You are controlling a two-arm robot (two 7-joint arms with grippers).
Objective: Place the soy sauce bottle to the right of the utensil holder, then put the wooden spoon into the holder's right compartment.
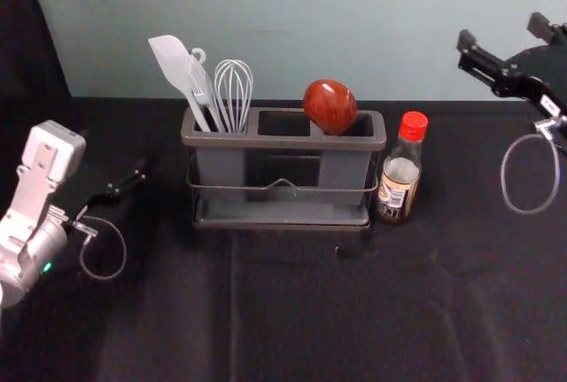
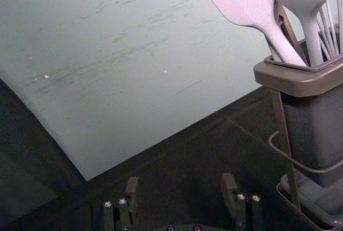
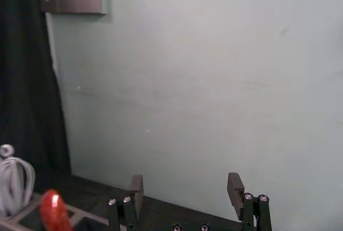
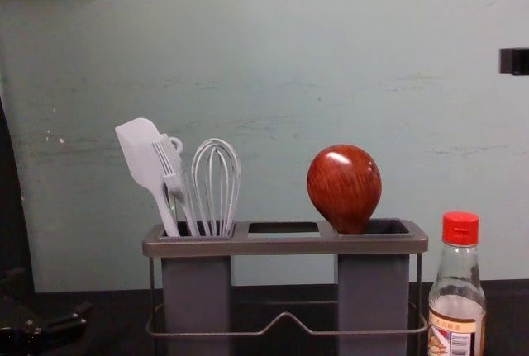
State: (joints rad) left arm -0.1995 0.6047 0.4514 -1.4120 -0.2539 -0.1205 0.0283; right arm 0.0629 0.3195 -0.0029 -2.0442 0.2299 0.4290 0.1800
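The wooden spoon (image 1: 330, 106) stands bowl up in the right compartment of the grey utensil holder (image 1: 283, 142); its red-brown bowl (image 4: 344, 187) rises above the rim in the chest view. Upright just right of the holder is the soy sauce bottle (image 1: 400, 169) with a red cap. My right gripper (image 1: 501, 33) is raised at the right, away from bottle and spoon, and the right wrist view shows this gripper (image 3: 186, 183) open and empty. Left of the holder is my left gripper (image 1: 124, 185); in its wrist view the gripper (image 2: 180, 183) is open with nothing held.
A white spatula (image 4: 140, 158), a brush (image 4: 172, 176) and a whisk (image 4: 216, 184) stand in the holder's left compartment. Behind the dark-covered table (image 1: 292, 311) rises a pale wall (image 1: 292, 19). A dark curtain (image 3: 29, 81) hangs at one side.
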